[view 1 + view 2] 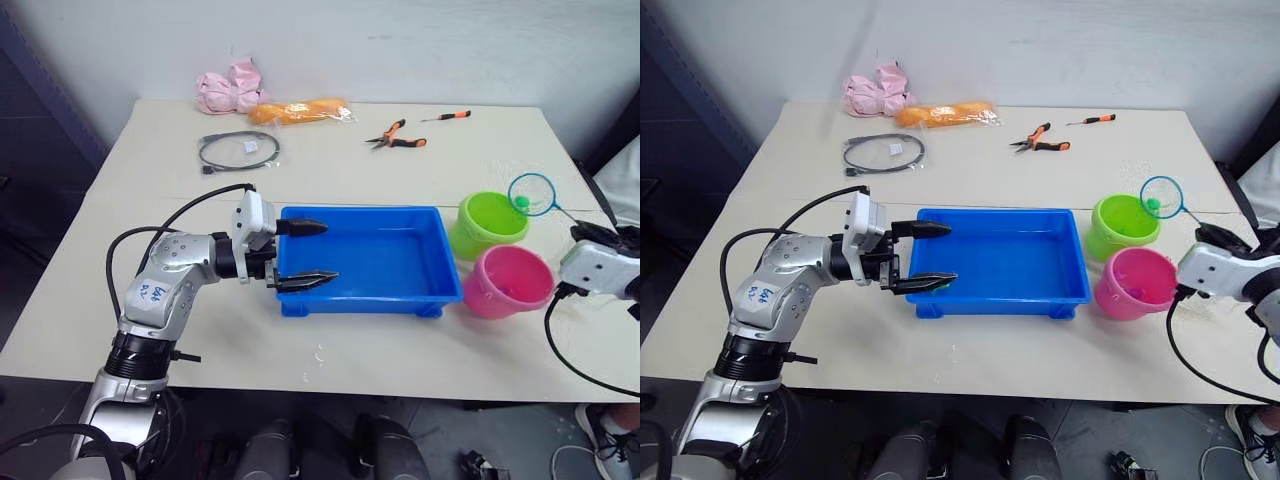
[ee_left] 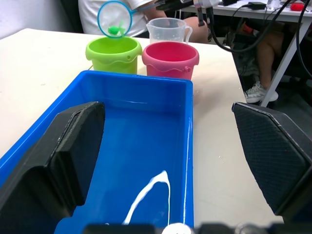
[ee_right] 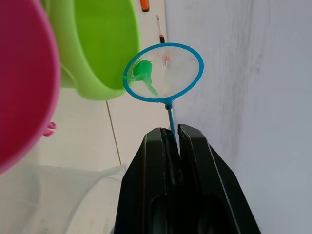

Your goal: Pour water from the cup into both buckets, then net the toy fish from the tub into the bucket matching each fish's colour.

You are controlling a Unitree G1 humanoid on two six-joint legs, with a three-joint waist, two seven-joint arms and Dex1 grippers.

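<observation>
The right gripper (image 3: 174, 139), pinching the net (image 3: 163, 73) handle, holds a green fish (image 3: 143, 69) over the green bucket (image 1: 490, 222), while the left gripper (image 1: 305, 254) is spread at the tub with another green fish in it, so netting looks unfinished

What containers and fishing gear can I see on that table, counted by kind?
Buckets: 2, green and pink
Tub: 1
Clear cup: 1
Net: 1
Toy fish: 2, green, one in the net and one in the tub
Total: 7

two buckets (image 1: 505, 252), one tub (image 1: 365, 262), one net (image 1: 532, 193)

Buckets (image 1: 500, 255) tight against tub (image 1: 365, 262)
</observation>
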